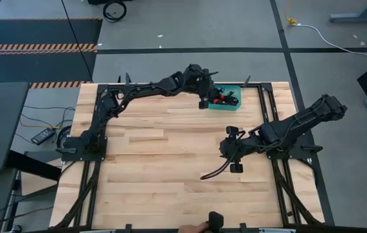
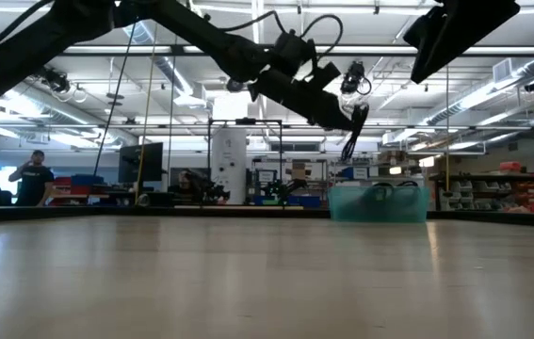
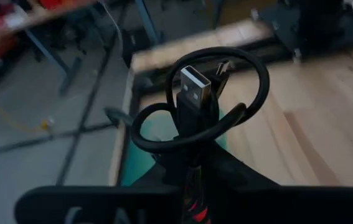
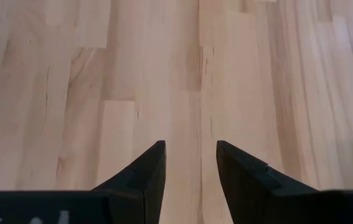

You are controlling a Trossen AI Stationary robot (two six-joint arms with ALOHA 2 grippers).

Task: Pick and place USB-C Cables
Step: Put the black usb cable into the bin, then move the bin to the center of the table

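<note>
While it is held aloft in the left gripper (image 3: 192, 168), a black USB-C cable (image 3: 201, 99) bundle is seen with its long axis running out along the fingers, its silver plug pointing away from the wrist. Two loops bulge to either side of the plug, and a red tie shows low on the bundle between the jaws, which are closed on it. Just below and beside it, the teal bin (image 1: 226, 98) sits at the far edge of the wooden surface (image 1: 170, 162), with more coiled cables inside. Well apart, the right gripper (image 4: 188, 168) hovers over bare wood, its jaws narrowly parted and holding nothing.
</note>
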